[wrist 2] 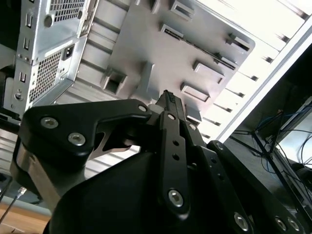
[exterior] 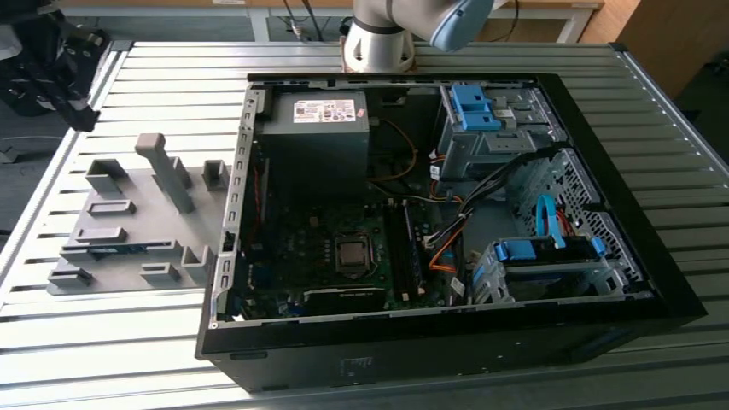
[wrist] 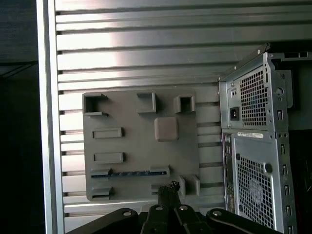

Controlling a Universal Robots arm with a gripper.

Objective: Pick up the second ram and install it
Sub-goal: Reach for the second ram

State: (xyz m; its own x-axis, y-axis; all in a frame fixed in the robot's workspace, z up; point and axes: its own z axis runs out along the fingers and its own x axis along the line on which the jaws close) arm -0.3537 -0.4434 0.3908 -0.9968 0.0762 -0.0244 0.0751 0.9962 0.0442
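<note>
Blue second ram (wrist: 129, 173) in holder (wrist: 136, 151), first wrist view.

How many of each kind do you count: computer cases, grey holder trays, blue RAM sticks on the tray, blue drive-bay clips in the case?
computer case: 1
grey holder tray: 1
blue RAM stick on the tray: 1
blue drive-bay clips in the case: 2
Total: 5

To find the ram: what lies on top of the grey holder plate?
A blue ram stick lies between two holder blocks. The tool covers part of the plate.
</note>
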